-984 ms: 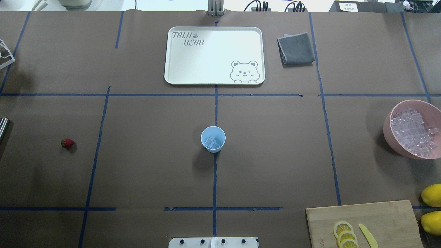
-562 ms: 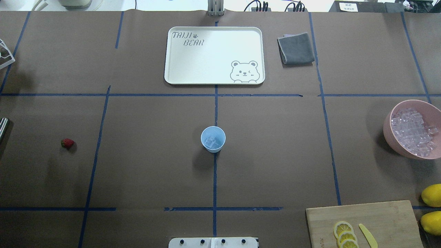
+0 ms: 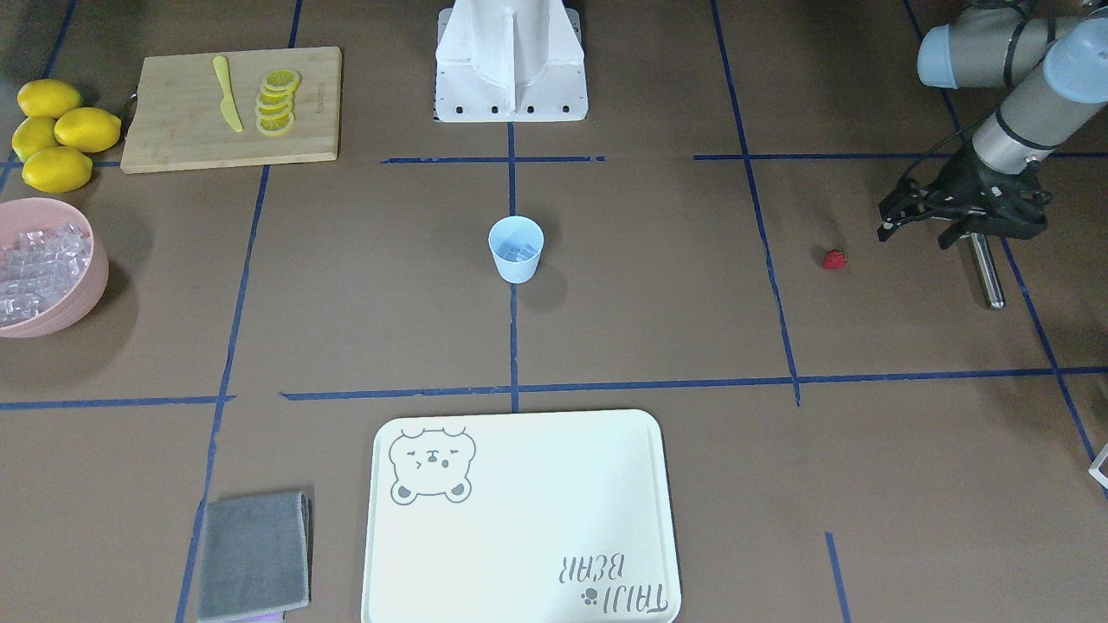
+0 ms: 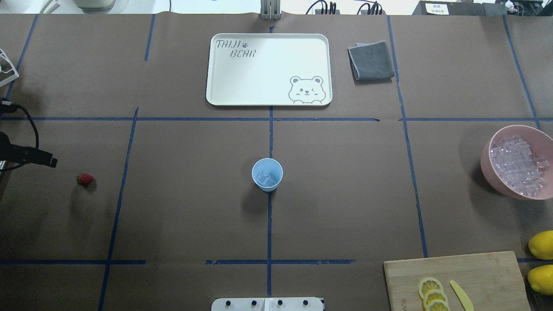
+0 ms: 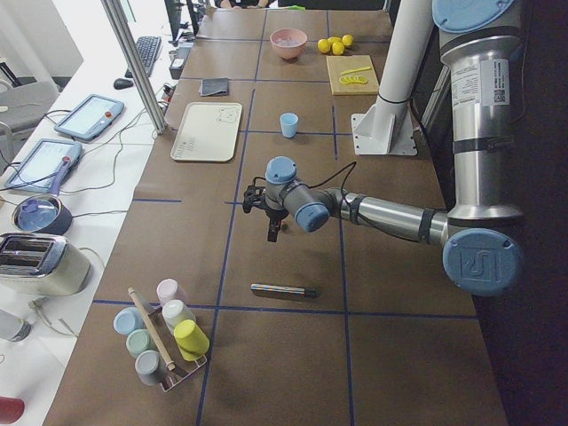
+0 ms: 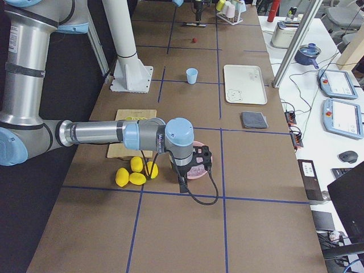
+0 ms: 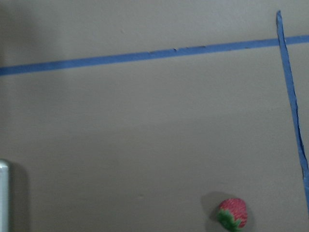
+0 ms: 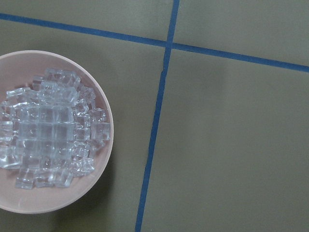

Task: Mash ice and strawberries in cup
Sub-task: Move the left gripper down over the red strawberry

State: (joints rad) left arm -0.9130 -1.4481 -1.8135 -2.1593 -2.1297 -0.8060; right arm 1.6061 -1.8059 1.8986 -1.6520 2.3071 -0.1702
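1. The strawberry (image 3: 834, 258) is found lying on the bare table, well apart from the cup (image 3: 516, 248). The cup is parked mid-table with some ice (image 4: 265, 178) already inside, so nothing gets mashed until the berry is carried over.
2. The left gripper (image 3: 916, 234) is held near the berry but off to one side, with its jaws apparently spread and empty. If it's lowered off-centre, the little berry could be nudged or rolled away instead of caught.
3. If it's pinched too hard, the berry could be squashed before it's even dropped in.
4. A metal rod (image 3: 987, 275) is lying right by that gripper and could easily be knocked.
5. The cup looks light, so it could be tipped and the ice spilled if it's bumped.
6. The right gripper (image 6: 193, 162) is parked by the pink bowl (image 8: 96, 79); it's spread open.
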